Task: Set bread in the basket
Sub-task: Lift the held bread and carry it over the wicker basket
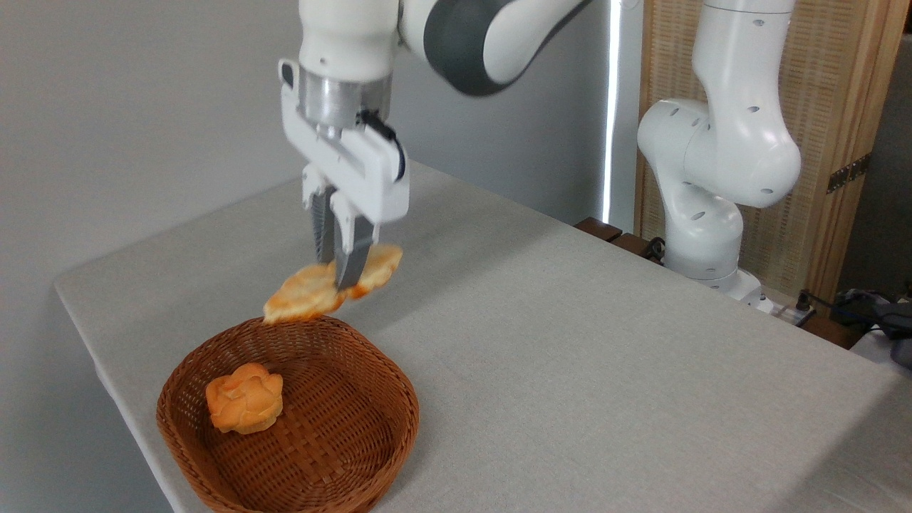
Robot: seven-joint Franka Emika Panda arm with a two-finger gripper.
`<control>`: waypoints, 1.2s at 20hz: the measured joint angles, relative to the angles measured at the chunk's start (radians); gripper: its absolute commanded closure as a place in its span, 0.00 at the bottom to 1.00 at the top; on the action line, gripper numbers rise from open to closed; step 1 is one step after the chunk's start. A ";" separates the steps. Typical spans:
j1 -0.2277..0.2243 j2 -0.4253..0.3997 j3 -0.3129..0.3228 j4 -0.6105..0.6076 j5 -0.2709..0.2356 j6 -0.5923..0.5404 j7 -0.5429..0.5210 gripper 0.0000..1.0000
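The bread [308,293], a long flat pale golden loaf with browner edges, hangs tilted in the air just above the far rim of the basket. My gripper [340,279] is shut on the bread near its middle, fingers pointing down. The basket [399,399], brown woven wicker with a thick rim, sits near the table's front left corner. Its lower edge is cut off by the frame.
A small round orange knotted bun [244,397] lies inside the basket on its left side. The grey-clothed table [570,342] stretches to the right and back. The arm's white base [702,214] stands at the far right edge, before a wooden screen.
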 measured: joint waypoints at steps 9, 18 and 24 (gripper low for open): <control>0.038 0.159 0.036 0.041 0.000 0.208 0.043 0.67; 0.067 0.184 0.038 0.045 0.004 0.210 0.175 0.25; 0.069 0.189 0.039 0.045 0.046 0.210 0.179 0.08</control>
